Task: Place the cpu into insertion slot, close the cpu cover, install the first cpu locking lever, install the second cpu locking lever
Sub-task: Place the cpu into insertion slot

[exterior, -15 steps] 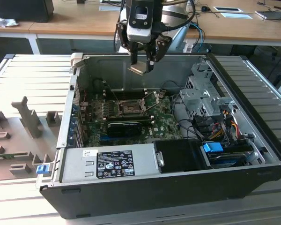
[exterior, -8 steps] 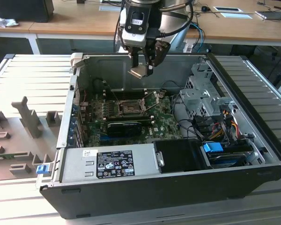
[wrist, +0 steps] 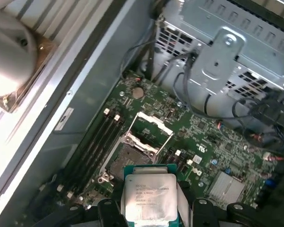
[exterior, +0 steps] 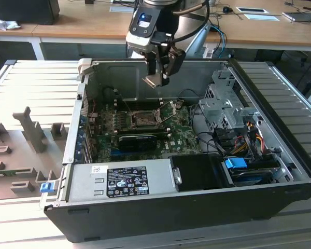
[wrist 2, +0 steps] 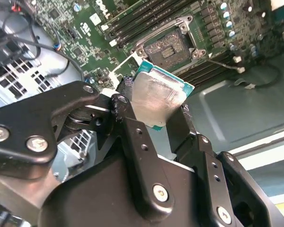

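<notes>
An open black metal computer case (exterior: 197,207) holds a grey box-shaped power supply (exterior: 88,184), a perforated silver drive cage (exterior: 223,106) and a long black card (exterior: 137,140).

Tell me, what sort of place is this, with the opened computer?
Probably a robotics lab or workshop: an open computer case sits on a slatted metal bench, desks stand behind, and the end effector holds a cpu above the circuit board.

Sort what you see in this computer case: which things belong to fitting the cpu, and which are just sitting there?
Part of the job:
gripper, shut on the cpu
insertion slot, empty
cpu cover, raised open

Just sitting there:
power supply
drive cage
long black card
memory sticks
</notes>
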### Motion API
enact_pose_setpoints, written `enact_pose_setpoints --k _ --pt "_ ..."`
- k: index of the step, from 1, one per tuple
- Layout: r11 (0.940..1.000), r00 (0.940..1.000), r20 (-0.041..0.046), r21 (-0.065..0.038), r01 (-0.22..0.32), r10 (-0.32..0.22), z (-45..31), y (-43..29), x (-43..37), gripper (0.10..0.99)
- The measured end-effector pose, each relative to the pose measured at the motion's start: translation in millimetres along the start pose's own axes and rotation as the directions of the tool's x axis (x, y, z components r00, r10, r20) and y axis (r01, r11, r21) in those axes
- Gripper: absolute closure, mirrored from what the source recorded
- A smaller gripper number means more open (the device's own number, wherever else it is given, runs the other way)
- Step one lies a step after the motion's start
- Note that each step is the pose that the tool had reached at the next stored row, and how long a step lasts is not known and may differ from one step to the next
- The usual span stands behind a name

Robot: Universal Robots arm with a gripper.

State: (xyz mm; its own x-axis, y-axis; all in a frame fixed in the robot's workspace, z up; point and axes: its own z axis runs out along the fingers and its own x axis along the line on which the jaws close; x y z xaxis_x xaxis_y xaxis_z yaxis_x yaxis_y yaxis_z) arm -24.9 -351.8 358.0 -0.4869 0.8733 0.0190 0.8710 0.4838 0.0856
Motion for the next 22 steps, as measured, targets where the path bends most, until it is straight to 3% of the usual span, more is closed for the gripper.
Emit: enact_pose_setpoints --k 5,12,16,22 --pt "0.9952 0.9951 0.0085 -0.002 -0.098 0.098 1.0 -0.1 0.0 0.557" --pt "0.9796 0.9794 0.0169 -0.006 -0.201 0.201 1.9 -0.1 0.0 0.557" --pt "0.9749 0.9747 0.0188 -0.006 -0.223 0.223 3.1 -0.2 0.0 0.557" --pt "0.9747 0.9745 0.0187 -0.006 -0.223 0.224 6.5 -0.6 -0.2 0.557"
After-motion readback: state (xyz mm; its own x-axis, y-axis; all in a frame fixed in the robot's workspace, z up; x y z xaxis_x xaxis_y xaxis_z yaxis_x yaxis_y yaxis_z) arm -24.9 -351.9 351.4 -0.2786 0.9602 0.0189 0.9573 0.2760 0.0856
